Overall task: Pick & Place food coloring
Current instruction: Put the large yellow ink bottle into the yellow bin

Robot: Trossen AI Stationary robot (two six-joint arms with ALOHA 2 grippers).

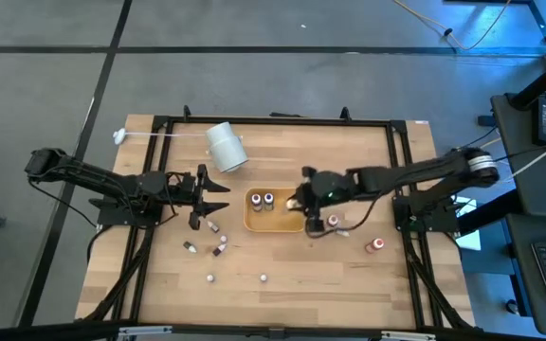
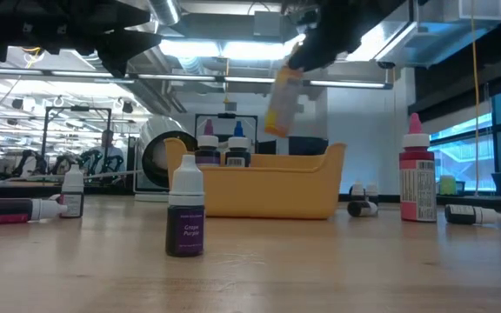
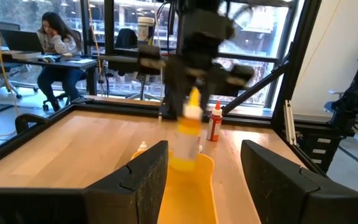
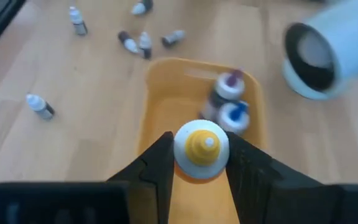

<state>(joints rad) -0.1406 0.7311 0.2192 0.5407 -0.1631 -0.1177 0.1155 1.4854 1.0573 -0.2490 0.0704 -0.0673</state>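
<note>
My right gripper [image 4: 202, 163] is shut on a yellow-capped food coloring bottle [image 2: 281, 100] and holds it in the air over the orange tray [image 1: 275, 224]. Two capped bottles [image 4: 229, 99] stand inside the tray. Several more tiny bottles lie or stand on the wood: some near the left gripper [image 1: 212, 225], some at the tray's right [image 1: 333, 223]. In the low view a purple one [image 2: 185, 213] stands nearest. My left gripper [image 1: 221, 195] is open and waits level above the table, left of the tray, touching nothing. My right gripper pinches the yellow bottle between its two fingers at the upper part [image 4: 182, 155], just under the cap. The fingers [image 4: 157, 168] come from above, pointing down. The bottle hangs below them, slightly tilted, lifted clear above the tray.
A large white cylinder [image 1: 226, 147] lies on its side behind the tray's left end. A taller red bottle [image 2: 417, 178] stands right of the tray. The black frame rails [image 1: 406, 189] run along the table's sides. A person [image 3: 55, 37] sits at a desk beyond the table.
</note>
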